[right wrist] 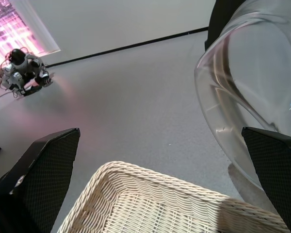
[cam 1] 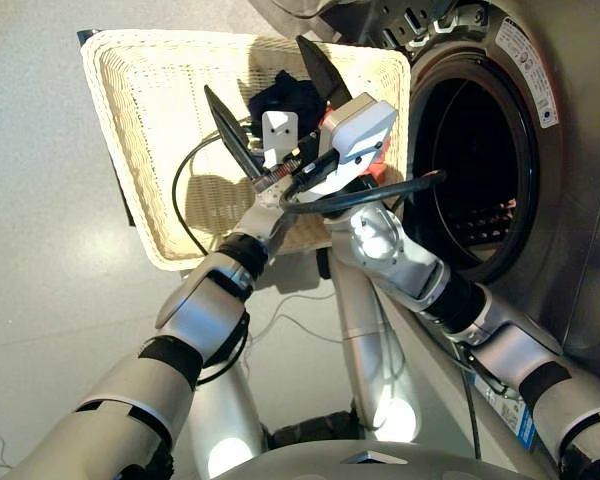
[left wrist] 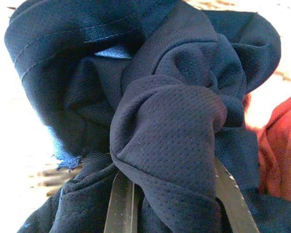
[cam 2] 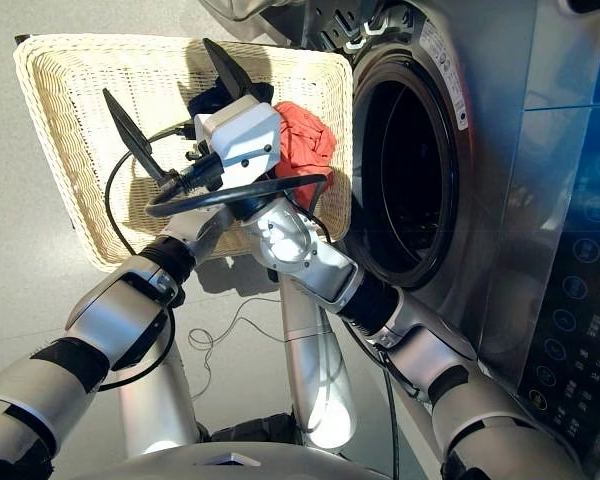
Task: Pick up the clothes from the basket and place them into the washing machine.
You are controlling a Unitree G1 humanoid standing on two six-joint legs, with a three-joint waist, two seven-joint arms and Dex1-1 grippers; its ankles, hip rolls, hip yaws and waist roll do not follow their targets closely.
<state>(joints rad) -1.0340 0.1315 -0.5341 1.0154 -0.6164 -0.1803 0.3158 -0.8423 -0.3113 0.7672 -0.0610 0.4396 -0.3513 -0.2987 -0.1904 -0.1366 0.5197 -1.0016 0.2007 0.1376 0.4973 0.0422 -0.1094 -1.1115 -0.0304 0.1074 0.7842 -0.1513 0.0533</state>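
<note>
Lying in the basket, the clothes are all waiting for their trip, as far as these views are showing. The navy garment is bunching up right between the fingers of the left gripper, which is pinching a thick fold of it. The red garment is sitting just beside that gripper, touching the navy cloth. Darker cloth is showing under the navy fold, but I cannot tell whether that is the black garment or more of the navy one.

The right gripper is hovering above the same heap with its jaws spreading wide and holding nothing. The far rim of the basket is lying straight ahead of it. In the head views it is partly covering the left gripper from sight.

The washing machine is standing just beyond the right gripper, on the side away from the left arm, and touching or nearly touching the basket. Its glass door is hanging open and the drum hole is looking dark, with no cloth showing inside.

Judging from this, the task is only beginning. The first grasp is looking made, the lift and carry to the drum are remaining, and the other garments are waiting after that.
</note>
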